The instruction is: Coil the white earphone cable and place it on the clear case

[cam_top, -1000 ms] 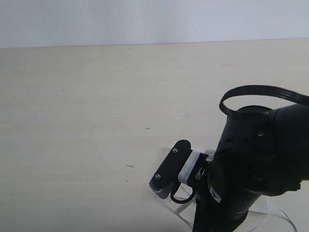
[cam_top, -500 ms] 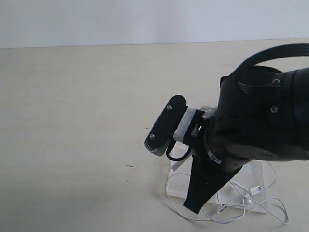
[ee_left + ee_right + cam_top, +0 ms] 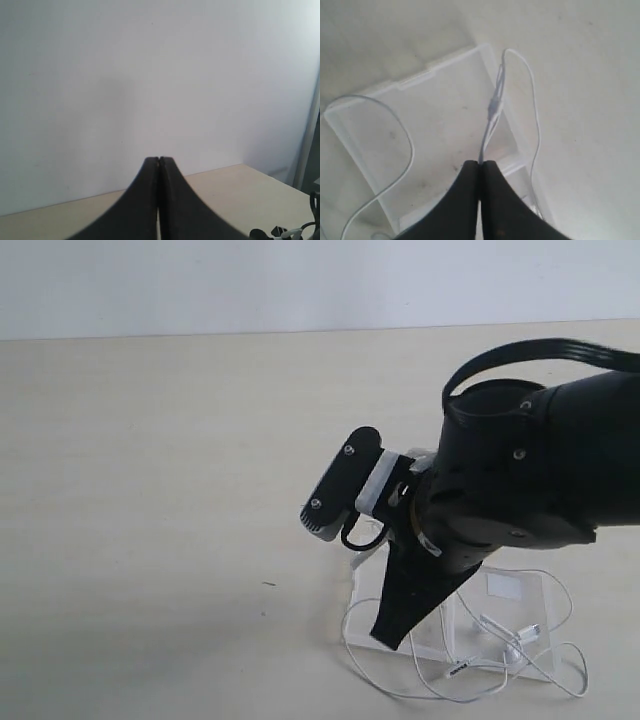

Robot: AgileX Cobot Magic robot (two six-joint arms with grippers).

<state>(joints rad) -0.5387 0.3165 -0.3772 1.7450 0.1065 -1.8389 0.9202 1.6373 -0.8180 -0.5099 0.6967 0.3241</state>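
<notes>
Loosely, the thin white earphone cable (image 3: 493, 106) lies spread rather than coiled. One wide loop crosses the flat clear plastic case (image 3: 440, 125) and others spill past its edges onto the worktop (image 3: 180, 460). A doubled strand with a small thickened joint runs straight along one panel edge. That strand ends exactly at the seam of the right gripper (image 3: 480, 164), whose black jaws are pressed fully together. It reads as pinched there, though the tips hide the contact itself. The likely reason for the hold is to gather slack: drawing one straight run up would bring the loose loops in toward the case. The case lies opened flat as two hinged panels, one carrying a small white rectangular sticker (image 3: 505, 587), so it offers a broad landing place. The bulky black right arm leans over it from the side and hides part of the nearer panel in the exterior view. The left gripper (image 3: 158, 159) is elsewhere, its jaws closed tight on nothing and aimed at a blank pale wall, plainly kept clear of the work. The worktop is a matte cream surface, bare apart from a few tiny dark specks. It meets a plain white wall (image 3: 300, 280) behind.
</notes>
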